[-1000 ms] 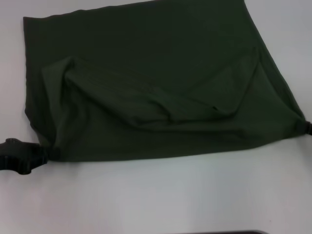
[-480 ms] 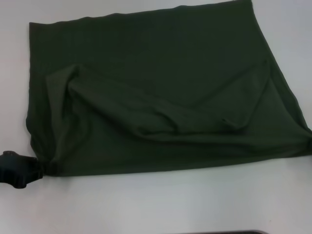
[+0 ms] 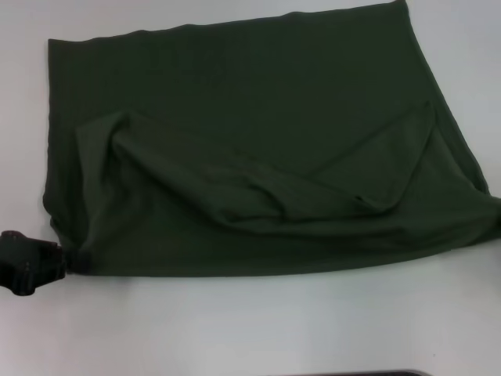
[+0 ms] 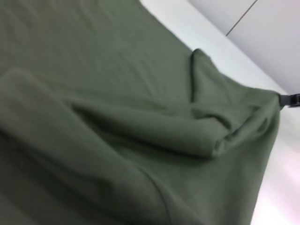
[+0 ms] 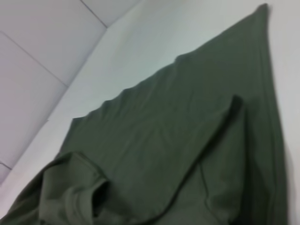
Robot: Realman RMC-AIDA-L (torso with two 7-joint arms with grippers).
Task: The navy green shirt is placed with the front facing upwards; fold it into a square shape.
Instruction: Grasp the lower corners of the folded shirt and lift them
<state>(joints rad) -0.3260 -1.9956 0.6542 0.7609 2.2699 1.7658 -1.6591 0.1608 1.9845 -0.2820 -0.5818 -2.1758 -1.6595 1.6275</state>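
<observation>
The navy green shirt [image 3: 250, 149] lies spread on the white table [image 3: 258, 329], plain side up, with loose folds bunched across its middle. My left gripper [image 3: 67, 263] sits at the shirt's near left corner, shut on the fabric there. The near right corner is pulled taut to the head view's right edge, where the right gripper is out of frame. In the left wrist view the right gripper [image 4: 287, 100] shows as a black tip pinching that corner of the shirt [image 4: 117, 108]. The right wrist view shows only the shirt [image 5: 187, 140], not that arm's own fingers.
Bare white table [image 3: 235, 313] runs along the near side of the shirt. A dark object's edge [image 3: 352, 374] shows at the bottom of the head view. Wall panels [image 5: 42, 56] stand behind the table.
Both held corners have drawn the shirt slightly toward me. The right gripper has slipped past the head view's right edge. My left gripper moved nearer, then came back a little.
</observation>
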